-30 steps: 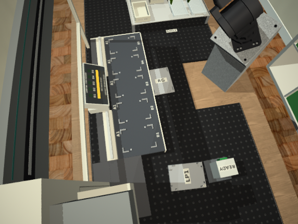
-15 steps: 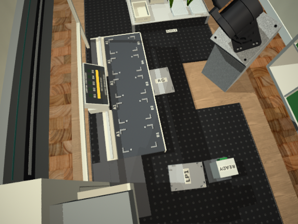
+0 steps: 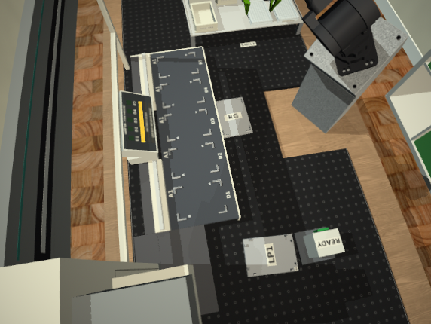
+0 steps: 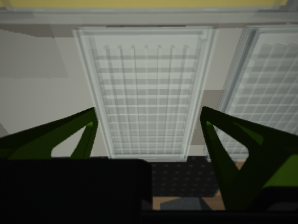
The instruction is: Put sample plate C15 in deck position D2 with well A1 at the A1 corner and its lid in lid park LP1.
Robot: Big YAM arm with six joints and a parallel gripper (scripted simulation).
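Hand (image 4: pixel 148 135) wide open, empty

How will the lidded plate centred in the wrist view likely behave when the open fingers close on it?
The clear-lidded plate looks rigid and flat, so it probably won't flex or tip. Its smooth plastic sides may be slippery. The lid appears to rest loosely on top, so the open gripper closing too high might lift only that.
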